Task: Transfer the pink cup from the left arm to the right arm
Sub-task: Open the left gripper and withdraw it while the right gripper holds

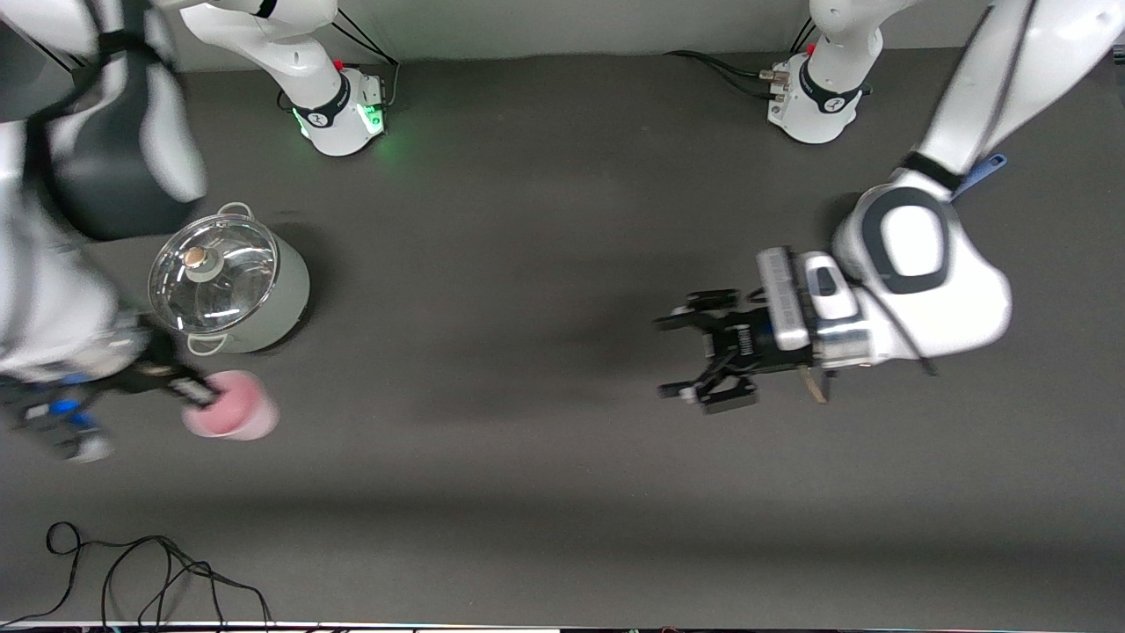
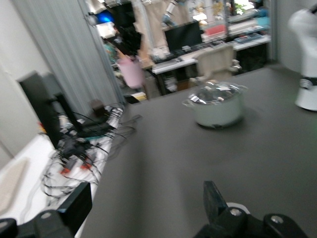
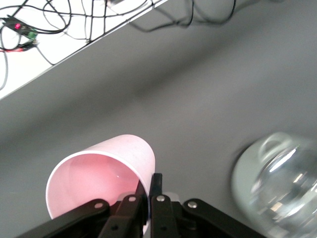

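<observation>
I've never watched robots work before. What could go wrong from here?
The right gripper pinches only the pink cup by its rim, so it could slip or tilt. The glass-lidded pot sits close beside the cup and might get bumped. The left gripper hangs open toward its own end, holding nothing.

The front view looks down from high over the table (image 1: pixel 527 264). Both wrist views, low and close, share the lidded pot (image 1: pixel 230 283) with it.

Dark grey table (image 1: pixel 527 264) is carrying a pale green pot (image 1: pixel 230 283) with glass lid toward the right arm's end, both arm bases are sitting along its robot-side edge, black cable (image 1: pixel 149 571) is lying at the camera-side corner
</observation>
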{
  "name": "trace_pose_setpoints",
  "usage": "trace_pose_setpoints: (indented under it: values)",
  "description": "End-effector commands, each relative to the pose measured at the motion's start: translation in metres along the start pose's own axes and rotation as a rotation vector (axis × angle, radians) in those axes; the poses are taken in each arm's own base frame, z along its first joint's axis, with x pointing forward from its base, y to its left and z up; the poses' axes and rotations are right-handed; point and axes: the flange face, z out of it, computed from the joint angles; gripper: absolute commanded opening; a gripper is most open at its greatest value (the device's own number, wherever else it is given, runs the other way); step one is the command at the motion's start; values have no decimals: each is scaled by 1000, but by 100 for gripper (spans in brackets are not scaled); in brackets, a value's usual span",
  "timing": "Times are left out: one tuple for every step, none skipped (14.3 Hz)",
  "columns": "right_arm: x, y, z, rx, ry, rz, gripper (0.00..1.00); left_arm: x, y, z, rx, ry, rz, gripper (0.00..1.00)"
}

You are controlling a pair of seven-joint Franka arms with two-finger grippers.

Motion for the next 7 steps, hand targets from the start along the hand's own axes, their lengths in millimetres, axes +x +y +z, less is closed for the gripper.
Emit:
trace_pose_setpoints:
  values:
    - [30,62,-1,-4,-3,-243,0,10,13,-60,-166,-176,-85,100]
    - [39,80,0,-2,-8,-334,0,18,14,-82,-235,-212,-102,100]
    - [49,106,1,-3,-13,-420,0,21,17,-103,-292,-240,-121,100]
    - [57,129,4,11,-20,-498,0,22,23,-128,-344,-296,-153,100]
    - [62,148,6,30,-32,-560,0,26,34,-149,-405,-368,-191,100]
    - [67,165,8,37,-40,-606,0,38,43,-168,-446,-431,-226,100]
    - [72,180,11,38,-43,-631,0,53,52,-184,-470,-496,-259,100]
